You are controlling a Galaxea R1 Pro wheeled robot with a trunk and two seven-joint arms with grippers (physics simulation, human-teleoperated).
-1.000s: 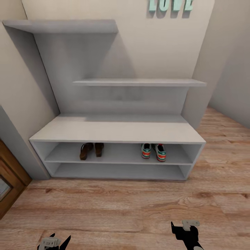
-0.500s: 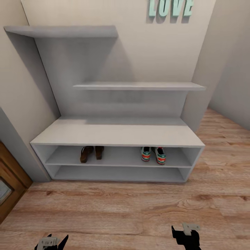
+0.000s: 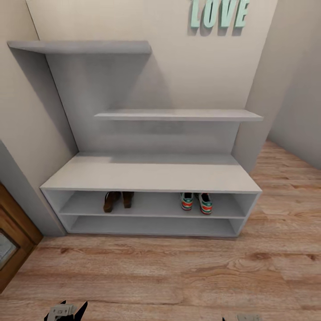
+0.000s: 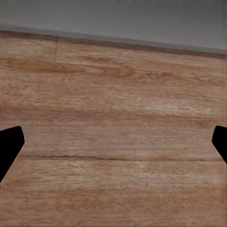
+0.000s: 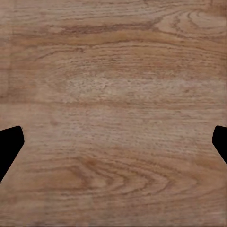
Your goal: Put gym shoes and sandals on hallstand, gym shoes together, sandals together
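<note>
The pale grey hallstand (image 3: 151,176) stands against the wall. On its upper open shelf the two brown sandals (image 3: 117,200) sit side by side at the left. The two gym shoes (image 3: 196,202), white with green stripes and red heels, sit side by side at the right. Bare corridor floor (image 3: 160,272) lies in front of the rack. My left gripper (image 3: 73,308) is low at the picture's bottom edge, far from the rack. In the left wrist view the left gripper (image 4: 113,142) is open over floor planks. In the right wrist view the right gripper (image 5: 113,142) is likewise open over wood.
Stepped floating shelves (image 3: 178,115) hang above the bench, with mint "LOVE" letters (image 3: 218,12) on the wall. A brown wooden door (image 3: 11,243) stands at the left. The floor continues to the right past the wall corner (image 3: 256,111).
The whole head view has shifted, so the camera moved: the rack sits a little lower and smaller. The right gripper has sunk toward the bottom edge, nearly out of the picture. Shoes unmoved.
</note>
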